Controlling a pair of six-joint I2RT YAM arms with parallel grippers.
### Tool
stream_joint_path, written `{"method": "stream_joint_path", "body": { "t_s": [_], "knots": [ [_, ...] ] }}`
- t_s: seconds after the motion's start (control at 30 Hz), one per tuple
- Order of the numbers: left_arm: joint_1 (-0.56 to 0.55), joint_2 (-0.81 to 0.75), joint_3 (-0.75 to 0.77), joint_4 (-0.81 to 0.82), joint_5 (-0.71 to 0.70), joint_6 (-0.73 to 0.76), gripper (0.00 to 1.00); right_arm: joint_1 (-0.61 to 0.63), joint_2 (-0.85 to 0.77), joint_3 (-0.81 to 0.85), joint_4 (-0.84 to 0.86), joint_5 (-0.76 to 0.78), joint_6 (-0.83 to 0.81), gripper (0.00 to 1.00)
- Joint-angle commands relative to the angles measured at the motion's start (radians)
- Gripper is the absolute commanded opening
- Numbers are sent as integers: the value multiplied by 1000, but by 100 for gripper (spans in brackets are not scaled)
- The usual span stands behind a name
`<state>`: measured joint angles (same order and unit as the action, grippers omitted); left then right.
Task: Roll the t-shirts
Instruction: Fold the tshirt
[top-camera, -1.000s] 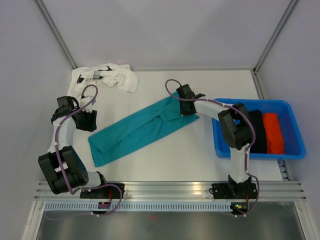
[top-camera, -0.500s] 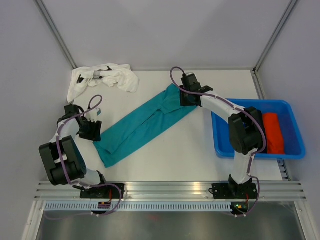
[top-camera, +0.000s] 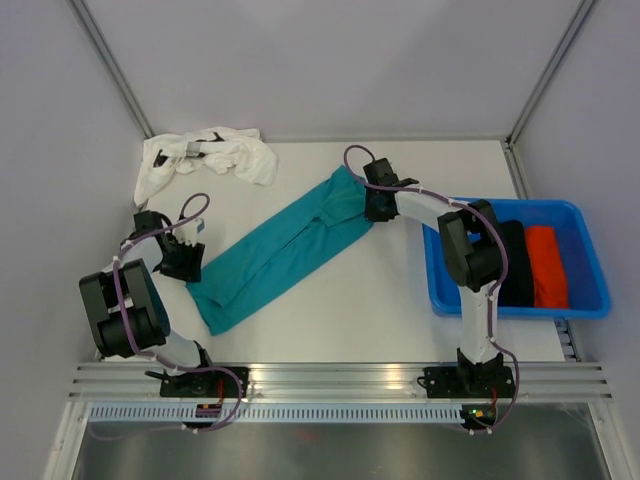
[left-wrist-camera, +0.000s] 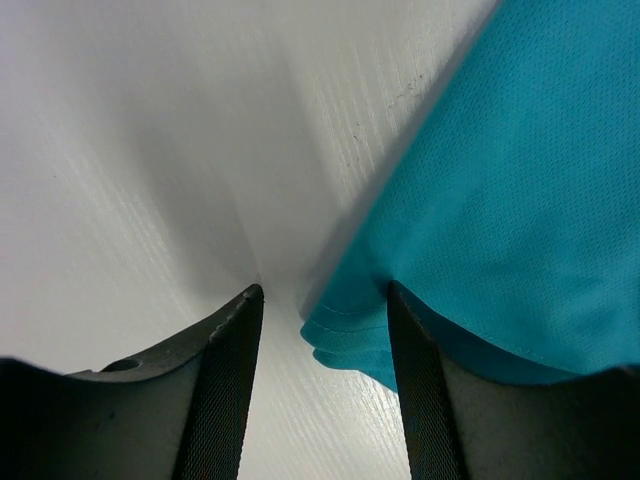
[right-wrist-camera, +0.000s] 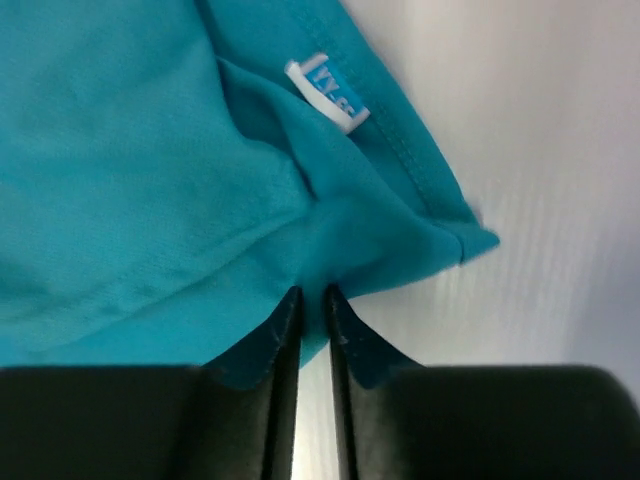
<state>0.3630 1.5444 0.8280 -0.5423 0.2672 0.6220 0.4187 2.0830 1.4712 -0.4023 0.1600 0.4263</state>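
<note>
The teal t-shirt (top-camera: 285, 245) lies folded into a long strip, running diagonally from near left to far right on the table. My right gripper (top-camera: 376, 208) is shut on its far right end, pinching a fold of teal cloth (right-wrist-camera: 330, 240) near the white collar label (right-wrist-camera: 325, 92). My left gripper (top-camera: 188, 262) is open and low at the strip's near left end. In the left wrist view the folded teal corner (left-wrist-camera: 350, 335) lies between the fingers (left-wrist-camera: 222, 380), not gripped. The white t-shirt (top-camera: 205, 155) is crumpled at the far left.
A blue bin (top-camera: 585, 300) at the right holds black and orange rolled cloth. Grey walls stand close on the left, back and right. An aluminium rail (top-camera: 330, 378) runs along the near edge.
My right gripper pulled the shirt's far end up and back a little, straightening the strip. My left gripper came down and in to the near left corner of the shirt.
</note>
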Motion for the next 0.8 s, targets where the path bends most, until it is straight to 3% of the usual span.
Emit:
{"method": "stream_joint_path", "body": {
  "t_s": [0.0, 0.1, 0.33, 0.43, 0.47, 0.5, 0.57, 0.67, 0.7, 0.77],
  "knots": [
    [-1, -4, -49, 18, 36, 62, 58, -21, 94, 50, 22, -71, 40, 18],
    [-4, -72, -92, -59, 102, 128, 60, -47, 179, 171, 23, -96, 54, 1],
    [-13, -317, -133, -347, 312, 321, 64, -70, 393, 651, -75, -102, 46, 2],
    [-12, -354, -125, -419, 365, 372, 64, -69, 489, 840, -104, -146, 25, 23],
    [-12, -365, -122, -432, 378, 374, 64, -69, 505, 872, -116, -148, 14, 39],
    [-12, -368, -119, -438, 379, 372, 64, -70, 509, 905, -131, -148, 5, 44],
    [-12, -379, -107, -435, 372, 346, 63, -70, 474, 884, -167, -123, -32, 50],
    [-3, -380, -84, -381, 344, 240, 63, -63, 285, 654, -100, -59, -95, 53],
    [1, -374, -76, -358, 330, 205, 63, -48, 147, 482, -61, -47, -118, 53],
    [5, -369, -50, -302, 290, 93, 63, 3, 5, 311, 55, -24, -188, 54]
  ]
}}
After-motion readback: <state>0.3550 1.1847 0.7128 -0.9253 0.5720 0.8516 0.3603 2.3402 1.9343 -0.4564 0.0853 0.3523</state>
